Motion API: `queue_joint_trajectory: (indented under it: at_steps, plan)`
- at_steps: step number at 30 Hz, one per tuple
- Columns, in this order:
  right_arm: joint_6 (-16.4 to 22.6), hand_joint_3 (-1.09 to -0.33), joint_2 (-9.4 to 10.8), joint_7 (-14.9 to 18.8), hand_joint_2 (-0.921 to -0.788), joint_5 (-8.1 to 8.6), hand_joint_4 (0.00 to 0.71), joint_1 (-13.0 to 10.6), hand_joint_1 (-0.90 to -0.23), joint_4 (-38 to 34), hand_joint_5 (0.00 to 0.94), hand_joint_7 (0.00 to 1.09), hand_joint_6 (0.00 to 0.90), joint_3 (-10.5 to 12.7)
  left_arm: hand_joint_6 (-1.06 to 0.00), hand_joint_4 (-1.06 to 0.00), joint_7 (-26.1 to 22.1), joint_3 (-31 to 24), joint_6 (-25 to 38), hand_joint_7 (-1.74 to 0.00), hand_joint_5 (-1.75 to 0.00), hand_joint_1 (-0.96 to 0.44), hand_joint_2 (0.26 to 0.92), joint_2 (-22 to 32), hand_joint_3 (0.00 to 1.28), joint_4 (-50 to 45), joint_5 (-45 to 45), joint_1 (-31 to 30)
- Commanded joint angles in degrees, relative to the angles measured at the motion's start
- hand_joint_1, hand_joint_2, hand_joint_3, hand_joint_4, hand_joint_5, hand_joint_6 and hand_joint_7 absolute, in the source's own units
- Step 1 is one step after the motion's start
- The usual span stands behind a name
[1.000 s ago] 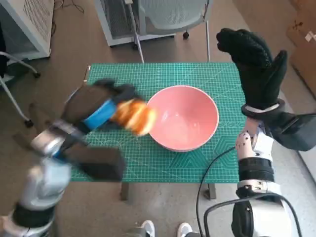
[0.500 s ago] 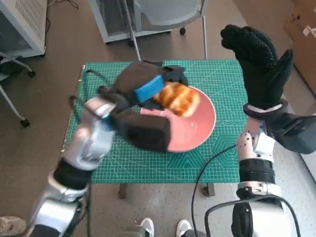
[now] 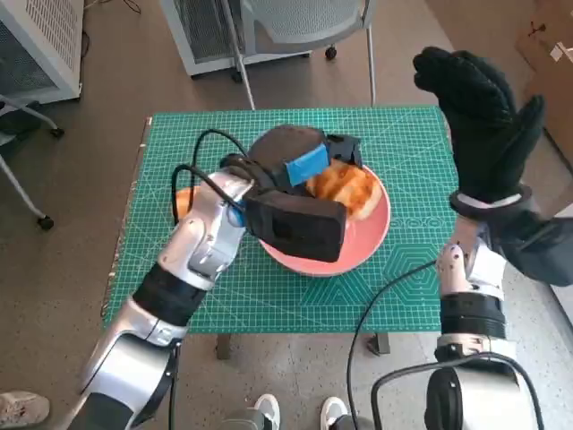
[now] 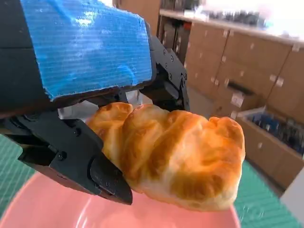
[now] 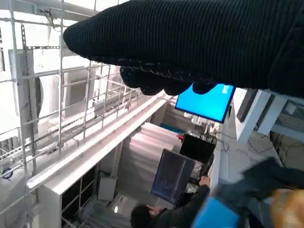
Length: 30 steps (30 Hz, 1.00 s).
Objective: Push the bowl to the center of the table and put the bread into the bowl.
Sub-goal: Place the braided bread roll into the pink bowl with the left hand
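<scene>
The golden-brown, glossy twisted bread roll (image 3: 345, 188) is gripped in the black fingers (image 4: 102, 173) of the left hand (image 3: 300, 161), whose back carries blue tape. The bread hangs just over the inside of the pink round bowl (image 3: 363, 244), toward its far rim; the left wrist view shows the roll (image 4: 173, 154) above the pink rim (image 4: 28, 211), not resting on it as far as can be told. The bowl sits near the middle of the green cutting mat with its white grid lines (image 3: 179, 134), which covers the small table. No writing on the mat or elsewhere can be read.

The right hand (image 3: 479, 121) in its black knitted glove is raised beside the table's right edge, fingers spread and upright, holding nothing.

Beyond the table stands a grey chair on castors (image 3: 304, 27) and a white perforated cabinet (image 3: 45, 40) on a brown floor; white shoes (image 3: 269, 414) show at the near edge. The right wrist view catches a bright blue screen (image 5: 206, 102) and a person (image 5: 161, 213) seated below it.

Half a second ago the left hand held the bread over the bowl's left part; it has since moved further right and the forearm has come over the mat. A second ago it was still left of the bowl.
</scene>
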<state>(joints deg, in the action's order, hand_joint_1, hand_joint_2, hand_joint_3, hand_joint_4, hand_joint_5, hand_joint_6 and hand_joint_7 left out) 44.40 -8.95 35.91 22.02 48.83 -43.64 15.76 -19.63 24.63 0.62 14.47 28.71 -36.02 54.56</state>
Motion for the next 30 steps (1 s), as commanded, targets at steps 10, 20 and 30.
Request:
queue_joint_trajectory:
  at_steps: [10,20,30]
  plan:
    - [-0.39,-0.748,-0.74,-1.4,-0.921,-0.87,0.313,-1.7,-0.623,0.25,0.001,0.01,0.458,-0.36,-0.07,0.0,-6.39,1.22,-1.26,-0.21,-0.01,-0.34,0.742,1.16,0.01,7.38,0.9,4.39]
    - [-0.39,-0.746,-0.58,-1.27,-0.921,-0.76,0.313,-1.38,-0.624,-0.21,0.001,0.01,0.459,-0.5,-0.05,0.0,-6.34,0.27,-1.73,-0.19,0.0,-0.45,0.75,3.39,0.01,5.05,1.21,3.03]
    - [-0.36,-0.747,-0.6,-0.68,-0.921,-0.49,0.313,-1.22,-0.623,-0.68,0.0,0.0,0.459,-0.45,-0.07,0.0,-8.98,-4.69,-0.73,-0.15,0.0,-0.48,0.75,10.26,0.0,-7.77,3.36,-2.45]
